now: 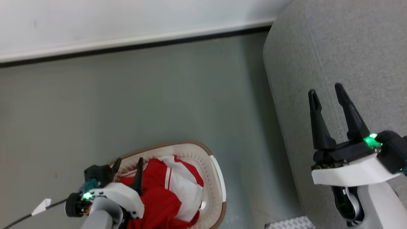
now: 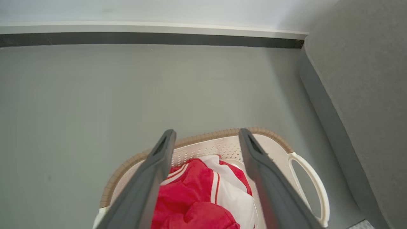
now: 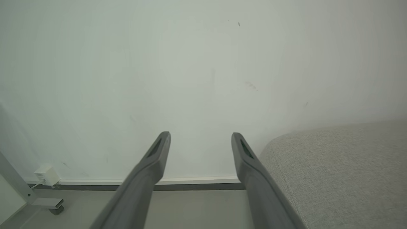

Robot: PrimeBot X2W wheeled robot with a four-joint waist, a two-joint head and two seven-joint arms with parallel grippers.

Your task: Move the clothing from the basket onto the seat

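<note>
Red clothing (image 1: 165, 194) with white panels and thin stripes lies bunched in the cream basket (image 1: 219, 181), which stands on the floor at the lower left of the head view. My left gripper (image 1: 128, 162) hangs open just over the basket's back-left side, fingers apart above the fabric. In the left wrist view the clothing (image 2: 203, 197) shows between the spread fingers (image 2: 152, 171), inside the basket (image 2: 273, 140). The grey seat (image 1: 334, 51) fills the right. My right gripper (image 1: 327, 89) stands open above the seat's edge, holding nothing. In the right wrist view the seat (image 3: 343, 168) lies beside my right gripper (image 3: 200, 135).
A white wall with a pale skirting board (image 1: 127, 41) runs along the back of the grey floor (image 1: 143, 101). A small white plug box (image 3: 46, 175) and a metal foot (image 3: 47, 203) sit by the wall. A ribbed grey plate (image 1: 286, 222) lies by the seat's base.
</note>
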